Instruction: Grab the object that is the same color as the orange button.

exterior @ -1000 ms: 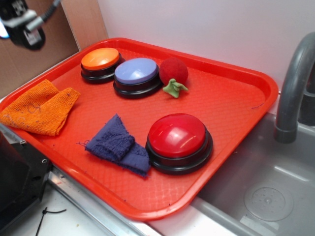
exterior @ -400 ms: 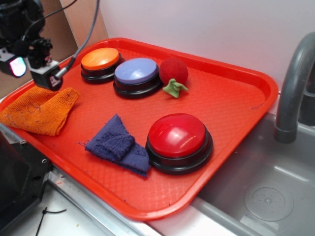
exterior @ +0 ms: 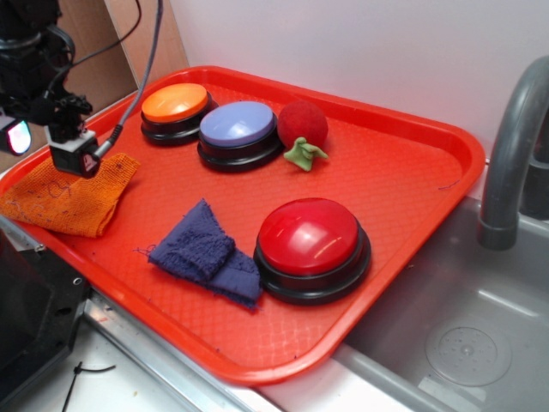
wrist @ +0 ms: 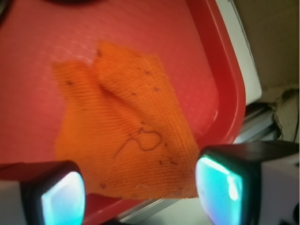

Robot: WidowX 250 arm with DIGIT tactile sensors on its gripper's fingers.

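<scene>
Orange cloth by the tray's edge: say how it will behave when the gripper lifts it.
The orange cloth is coarse knit lying in soft folds, so it will probably droop. It looks thin and likely light. The gripper hangs above it, jaws apart; the open weave should give decent grip.

The claw [wrist: 136, 190] hangs spread above the orange cloth [wrist: 124, 136] on the red tray [wrist: 206, 75].

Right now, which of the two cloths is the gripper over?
The orange cloth at the tray's left edge; the gripper hangs open above it. The dark blue cloth lies beside the red button.
</scene>
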